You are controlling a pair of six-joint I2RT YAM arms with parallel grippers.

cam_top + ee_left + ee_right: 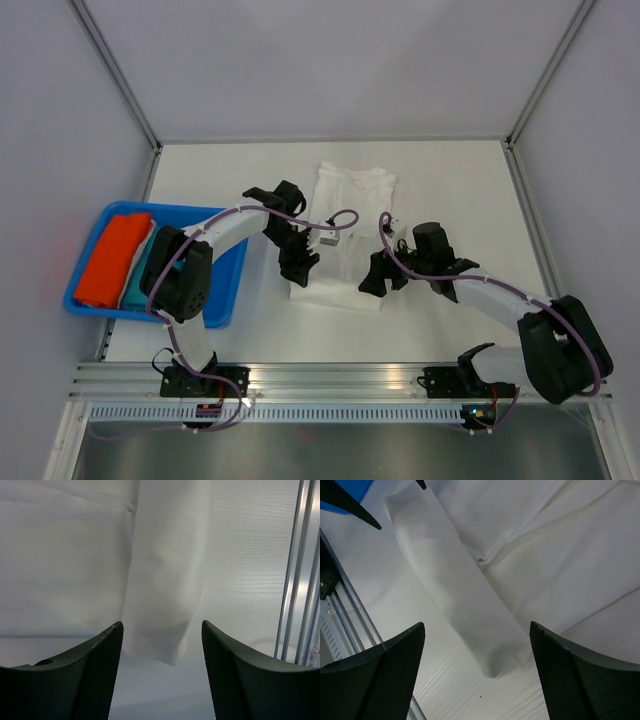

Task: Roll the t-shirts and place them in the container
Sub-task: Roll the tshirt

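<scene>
Both spread wide, L gripper (300,272), R gripper (383,282), at t-shirt (345,215) rolled hem

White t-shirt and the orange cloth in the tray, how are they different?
The white t-shirt lies on the table, mostly flat, only its near end rolled; the orange cloth sits bundled in the blue tray. The white t-shirt is pale; the orange cloth bright. Both are soft fabric.

Left arm (215,235): rises from its base, folds at the elbow, forearm runs right toward mid-table. Left gripper (298,265) angled down, jaws spread wide. Right arm (500,295): elbow out to the right, forearm reaches left. Right gripper (377,278) low, jaws parted wide. Grippers near each other, not touching.
</scene>
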